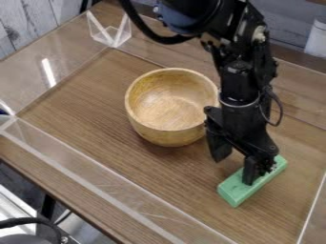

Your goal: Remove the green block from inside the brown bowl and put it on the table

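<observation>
Below the jaws: the green block [237, 192] lay flat on the table [128, 181], apparently placed as asked.
Jaws of the gripper [239, 164]: spread apart over the block's upper end, probably to release it.
Left of the jaws: the brown bowl [171, 105] stood upright, likely leaving room for placement.

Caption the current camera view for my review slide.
Open gripper at the green block, which lies on the table outside the bowl.
</observation>
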Motion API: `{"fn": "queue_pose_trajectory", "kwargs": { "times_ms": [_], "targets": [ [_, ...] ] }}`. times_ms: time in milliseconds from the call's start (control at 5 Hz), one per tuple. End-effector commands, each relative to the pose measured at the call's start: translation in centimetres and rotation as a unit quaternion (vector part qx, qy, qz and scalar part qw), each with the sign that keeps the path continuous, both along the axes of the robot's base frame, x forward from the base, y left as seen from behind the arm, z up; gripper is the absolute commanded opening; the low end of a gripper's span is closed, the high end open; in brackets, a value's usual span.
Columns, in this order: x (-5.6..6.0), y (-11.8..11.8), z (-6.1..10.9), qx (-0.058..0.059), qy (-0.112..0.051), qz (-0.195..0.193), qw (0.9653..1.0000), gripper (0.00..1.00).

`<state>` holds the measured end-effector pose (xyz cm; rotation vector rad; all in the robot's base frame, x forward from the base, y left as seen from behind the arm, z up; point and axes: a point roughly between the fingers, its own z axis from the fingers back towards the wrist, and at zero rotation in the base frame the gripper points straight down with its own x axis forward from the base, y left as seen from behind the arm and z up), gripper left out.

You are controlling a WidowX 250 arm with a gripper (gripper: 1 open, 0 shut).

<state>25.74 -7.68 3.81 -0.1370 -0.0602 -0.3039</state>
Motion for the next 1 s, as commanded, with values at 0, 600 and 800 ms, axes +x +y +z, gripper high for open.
{"fn": "queue_pose_trajectory", "kwargs": {
  "times_ms": [0,600,800],
  "targets": [
    [0.6,0.2,0.7,-0.001,-0.017,0.0,0.9999,1.0],
    [0.9,0.7,2.0,-0.001,-0.027,0.01,0.9996,1.0],
    [1.2,1.3,3.8,-0.002,-0.043,0.023,0.9988,1.0]
  ]
}}
